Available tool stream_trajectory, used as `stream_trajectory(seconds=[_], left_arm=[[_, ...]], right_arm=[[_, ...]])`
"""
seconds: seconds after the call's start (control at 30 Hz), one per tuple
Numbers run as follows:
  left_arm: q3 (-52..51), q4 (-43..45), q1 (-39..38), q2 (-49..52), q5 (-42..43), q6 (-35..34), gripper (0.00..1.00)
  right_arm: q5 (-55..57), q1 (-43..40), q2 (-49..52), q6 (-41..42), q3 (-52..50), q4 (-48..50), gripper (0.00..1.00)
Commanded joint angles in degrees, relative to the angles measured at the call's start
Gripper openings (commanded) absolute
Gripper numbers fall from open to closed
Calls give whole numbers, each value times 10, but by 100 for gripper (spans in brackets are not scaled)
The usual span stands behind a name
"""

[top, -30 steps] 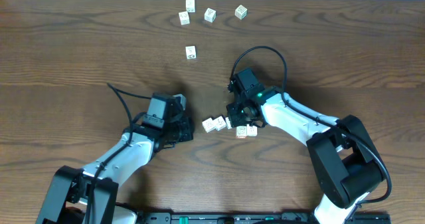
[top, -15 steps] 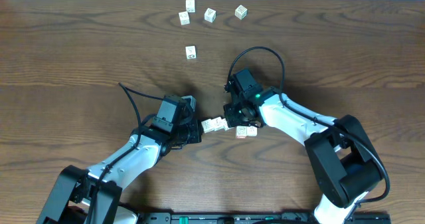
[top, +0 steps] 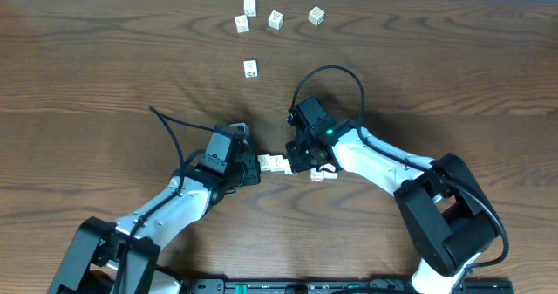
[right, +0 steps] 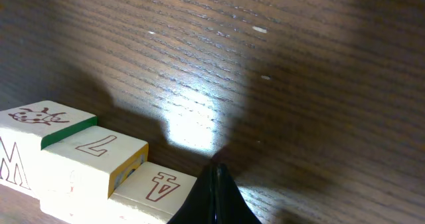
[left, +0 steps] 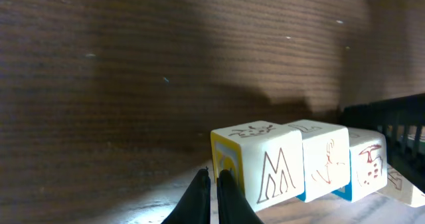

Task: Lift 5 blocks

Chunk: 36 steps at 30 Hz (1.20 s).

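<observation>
A short row of blocks [top: 275,163] lies on the table between my two grippers. The left gripper [top: 255,167] is shut, and its tips [left: 214,179] rest against the yellow side of the end block printed with an M [left: 265,165]. More blocks [left: 327,159] line up to the right of it. On the other end the right gripper [top: 296,160] is also shut, its tip [right: 216,174] beside the block marked A [right: 157,187]. Beyond that sit a block marked 7 [right: 93,156] and a ladybug block [right: 41,125]. Neither gripper holds anything.
Two more blocks lie under the right arm, just off the row. Several loose blocks sit at the table's far edge [top: 275,19], and a single one [top: 250,68] lies nearer the middle. The right arm's cable [top: 331,70] loops above its wrist.
The left gripper has swung right up to the blocks and the right gripper has slid left. The scattered blocks between them are now pressed into a tighter row.
</observation>
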Motion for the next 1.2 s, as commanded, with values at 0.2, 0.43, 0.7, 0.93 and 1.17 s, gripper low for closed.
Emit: stream_trajectory(seconds=[0.2, 0.43, 0.7, 0.93, 1.17], left_arm=[[-3, 0, -1, -8, -29, -5, 7], [-3, -22, -1, -8, -31, -5, 8], [-3, -49, -1, -8, -83, 4, 7], [-3, -49, -1, -8, -83, 6, 7], [-3, -49, -1, -8, -83, 6, 7]], right_arm=[[56, 9, 8, 27, 0, -5, 1], [62, -16, 8, 17, 2, -4, 1], [80, -43, -67, 2, 17, -43, 1], [103, -70, -155, -3, 17, -90, 1], [124, -92, -153, -2, -1, -161, 1]])
